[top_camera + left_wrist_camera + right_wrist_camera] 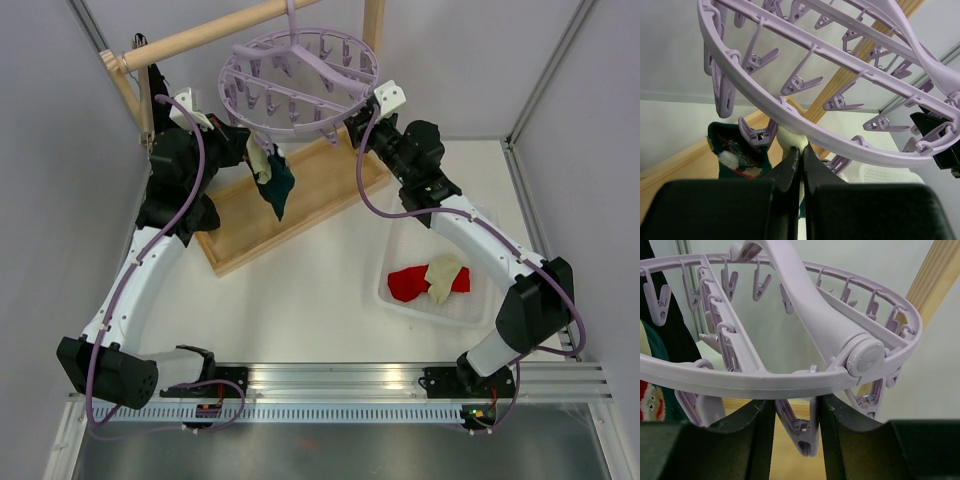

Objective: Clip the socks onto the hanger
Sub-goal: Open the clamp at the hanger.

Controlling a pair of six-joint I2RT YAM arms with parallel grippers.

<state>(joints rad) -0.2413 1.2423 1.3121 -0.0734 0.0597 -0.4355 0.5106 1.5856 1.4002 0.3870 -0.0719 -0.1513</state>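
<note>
- My left fingers (pixel 787 172), shut on the cream sock (pixel 790 139), hold it just under the hanger (pixel 840 137).
- My right fingers (pixel 840 430) straddle a clip (pixel 800 432); gripping, I cannot tell.

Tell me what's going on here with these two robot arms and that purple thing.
Two robot arms are pegging socks onto a round purple hanger that hangs from a wooden rack. A teal sock is already clipped on. The left gripper is shut on a cream sock, holding it up at the hanger's rim. The right gripper appears to squeeze a clip at the opposite edge. A red sock and a pale sock lie in a white bin.
</note>
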